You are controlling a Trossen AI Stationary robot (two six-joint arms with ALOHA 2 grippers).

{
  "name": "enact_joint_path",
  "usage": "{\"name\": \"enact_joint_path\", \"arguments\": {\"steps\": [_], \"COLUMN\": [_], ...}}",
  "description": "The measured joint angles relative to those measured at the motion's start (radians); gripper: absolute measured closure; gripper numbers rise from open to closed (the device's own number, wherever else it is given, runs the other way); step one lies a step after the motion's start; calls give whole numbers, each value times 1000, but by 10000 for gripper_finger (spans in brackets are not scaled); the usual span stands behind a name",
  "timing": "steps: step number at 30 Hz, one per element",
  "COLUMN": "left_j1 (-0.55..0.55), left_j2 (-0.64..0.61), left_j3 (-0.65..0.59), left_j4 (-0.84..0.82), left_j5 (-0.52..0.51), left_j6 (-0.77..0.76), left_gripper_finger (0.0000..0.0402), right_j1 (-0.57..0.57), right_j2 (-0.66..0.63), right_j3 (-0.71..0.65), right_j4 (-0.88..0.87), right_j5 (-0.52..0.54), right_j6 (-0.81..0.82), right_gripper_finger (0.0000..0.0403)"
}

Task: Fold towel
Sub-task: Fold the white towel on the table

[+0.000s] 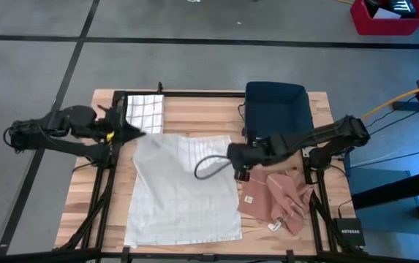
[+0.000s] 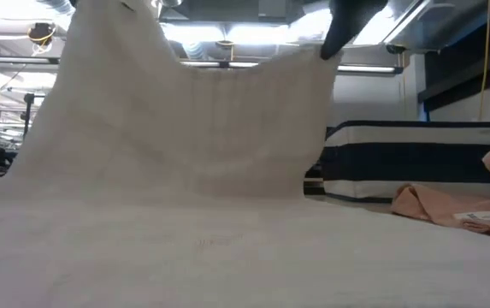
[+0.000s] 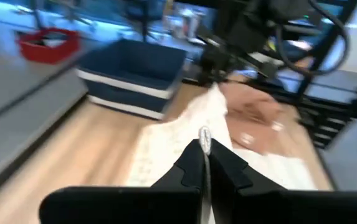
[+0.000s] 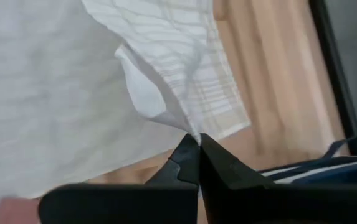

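Note:
A white towel [image 1: 183, 193] lies over the middle of the table. Its near part rests on the wood, and its far edge is raised between my two grippers. My left gripper [image 1: 137, 133] is shut on the towel's far left corner. My right gripper [image 1: 233, 155] is shut on the far right corner. In the low view the towel [image 2: 185, 145] rises like a curtain from the table, and the right gripper's dark fingers [image 2: 334, 38] show at its upper right. The left gripper lies above that view's top edge. My left gripper pinches the towel's far left corner [image 3: 204, 138] between its two fingers, coming nearly level from the table's left. The far edge [image 3: 218, 102] runs from it toward the other gripper. My right gripper pinches the towel's far right corner [image 4: 190, 132] between its two fingertips, slanting down from the table's right. The cloth is bunched in small folds at the fingers. It hangs down from them, with the towel's near part on the table.
A dark blue bin [image 1: 276, 109] stands at the far right of the table. A crumpled pink cloth [image 1: 282, 201] lies at the near right, and a folded checked towel [image 1: 145, 111] at the far left. A red crate [image 1: 386, 18] sits on the floor beyond.

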Motion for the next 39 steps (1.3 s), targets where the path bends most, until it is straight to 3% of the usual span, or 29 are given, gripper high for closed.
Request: {"name": "enact_joint_path", "arguments": {"steps": [7, 13, 20, 23, 30, 39], "left_j1": [-237, -494, -806, -911, -1070, -1196], "left_j2": [9, 73, 238, 326, 525, 664], "left_j3": [-47, -121, -151, -150, -150, -150], "left_j4": [-23, -56, -22, 0, 11, 153], "left_j5": [-59, -157, -394, -447, -480, -507], "left_j6": [-94, -295, -505, -598, -847, -1009], "left_gripper_finger": [401, 401, 401, 401, 402, 401], "right_j1": [126, 212, 287, 334, 428, 504], "right_j2": [0, 7, 15, 15, 16, 65], "right_j3": [0, -31, -117, -144, -201, -242], "right_j4": [-18, 25, 159, 240, 452, 504], "right_j5": [6, 47, 24, 1, -106, -169], "right_j6": [129, 186, 217, 218, 273, 390], "right_gripper_finger": [399, 399, 399, 399, 398, 398]}}
